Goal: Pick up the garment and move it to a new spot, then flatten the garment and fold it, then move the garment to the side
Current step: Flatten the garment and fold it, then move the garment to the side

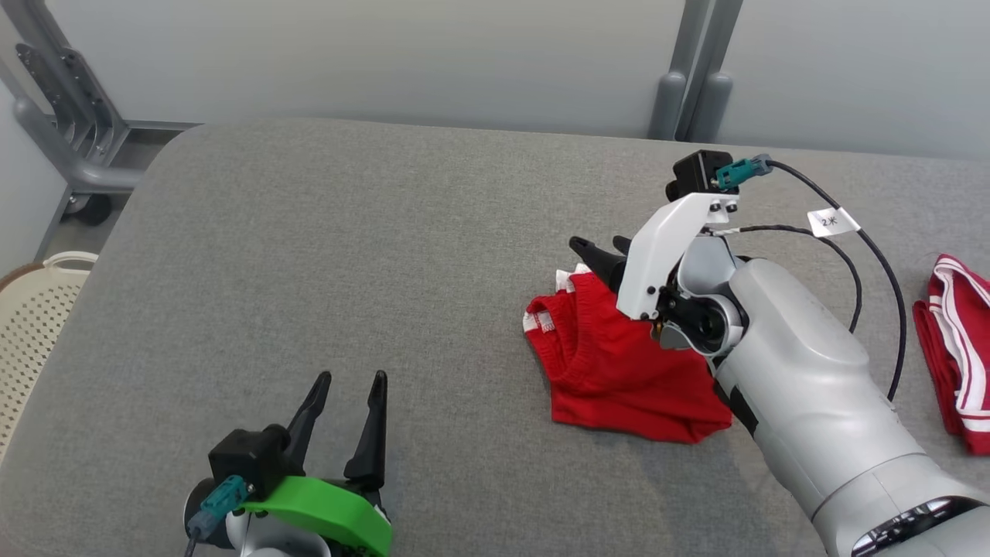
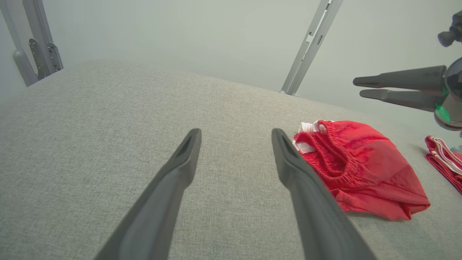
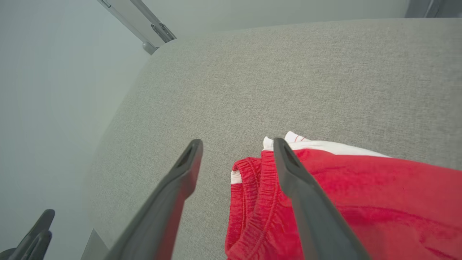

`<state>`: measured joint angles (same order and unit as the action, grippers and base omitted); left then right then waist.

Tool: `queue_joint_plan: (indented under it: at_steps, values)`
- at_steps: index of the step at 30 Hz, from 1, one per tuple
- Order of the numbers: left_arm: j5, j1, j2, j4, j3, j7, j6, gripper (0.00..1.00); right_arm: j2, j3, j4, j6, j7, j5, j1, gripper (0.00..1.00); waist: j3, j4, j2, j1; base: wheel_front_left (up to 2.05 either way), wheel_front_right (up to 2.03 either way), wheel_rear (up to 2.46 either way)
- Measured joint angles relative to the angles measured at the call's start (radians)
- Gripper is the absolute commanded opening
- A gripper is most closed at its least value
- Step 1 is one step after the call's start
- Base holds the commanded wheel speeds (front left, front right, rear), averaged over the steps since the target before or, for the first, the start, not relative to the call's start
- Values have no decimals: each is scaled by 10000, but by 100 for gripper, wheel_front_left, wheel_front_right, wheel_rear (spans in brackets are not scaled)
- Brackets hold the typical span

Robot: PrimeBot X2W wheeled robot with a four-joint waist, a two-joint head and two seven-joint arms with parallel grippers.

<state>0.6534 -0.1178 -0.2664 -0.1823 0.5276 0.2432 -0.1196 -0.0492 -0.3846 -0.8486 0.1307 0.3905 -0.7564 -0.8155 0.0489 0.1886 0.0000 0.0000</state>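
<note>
Near the table's (image 1: 387, 232) front edge, toward its left, the left claw (image 1: 352, 379) rested wide open and empty, well apart from the garment (image 1: 619, 379). That garment, a bunched pair of red shorts, lay on the table's right half, about midway back. Its long axis ran roughly left to right, with the elastic waistband at the left, farther end and the hem trailing toward the front right. A striped garment (image 1: 959, 348) lay at the right edge. The right claw (image 1: 597, 246) was by far the nearer one: it hung above the waistband end, clear of the cloth, fingers spread, holding nothing, pointing left. The waistband lay just below its tips, so a grasp there would probably need only a short drop.
</note>
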Motion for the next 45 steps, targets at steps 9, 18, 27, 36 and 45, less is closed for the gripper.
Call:
queue_joint_plan:
  at_steps: [9, 18, 27, 36, 45]
  values:
    - [-2, 113, -130, 313, -94, 0, -221, 100, -880, -125, 1074, 2, -769, 1469, 569, 100, -34, -642, 1, 0, 0, 0, 0]
    - [-59, 144, -176, 485, -44, -46, -316, 100, -1626, 330, 2353, 0, -571, 1806, 2252, 100, 98, -1201, 1, 0, 0, 0, 0]
    - [-105, -3, -270, 529, 35, -138, -311, 100, -1526, 1584, 2539, 0, -184, 2138, 2791, 100, 480, -914, 0, 0, 0, 0, 0]
    - [-105, -8, -297, 464, 79, -176, -313, 100, -1212, 2679, 1720, 0, 232, 2291, 2935, 100, 691, -153, 0, 0, 0, 0, 0]
    - [-100, 45, -360, 454, 109, -174, -318, 100, -842, 3266, 1078, 0, 658, 2205, 2936, 39, 570, 196, 0, 0, 0, 0, 0]
